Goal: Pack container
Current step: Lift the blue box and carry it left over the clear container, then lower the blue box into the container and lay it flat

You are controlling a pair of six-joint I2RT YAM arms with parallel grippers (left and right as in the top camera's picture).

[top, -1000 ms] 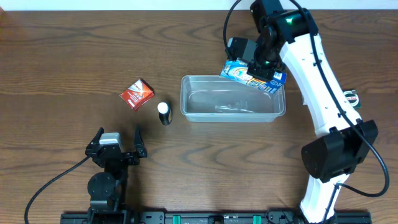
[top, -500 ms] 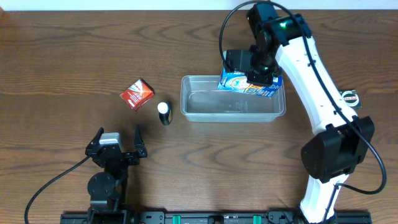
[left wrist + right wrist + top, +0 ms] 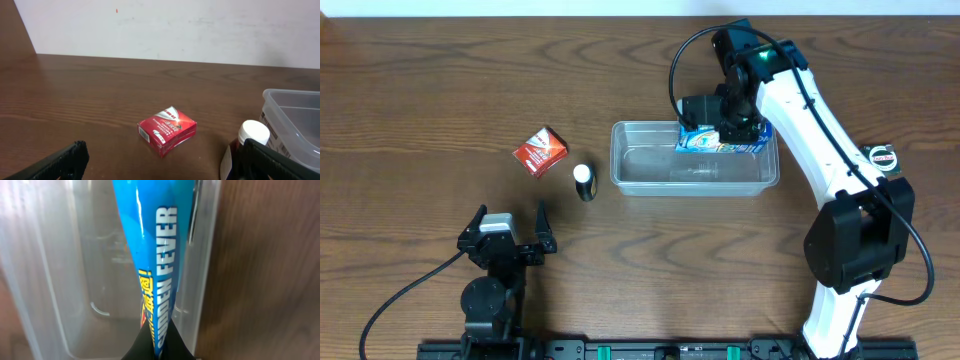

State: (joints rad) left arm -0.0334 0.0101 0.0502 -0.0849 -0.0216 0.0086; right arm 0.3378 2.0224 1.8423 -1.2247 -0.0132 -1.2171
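wooden table (image 3: pixel 420 80) bears the container (image 3: pixel 650 186), right gripper (image 3: pixel 728 128) pinching a blue carton (image 3: pixel 704 141) over it, left gripper (image 3: pixel 511 216) spread

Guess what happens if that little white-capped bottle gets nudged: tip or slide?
The bottle stands upright and looks narrow, so it probably tips easily. Its round shape suggests it would roll once down. Small, so likely light.

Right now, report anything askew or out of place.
The blue carton, pinched in the right gripper, hangs on edge over the container's far right side, not flat inside. The red box lies skewed on the table.
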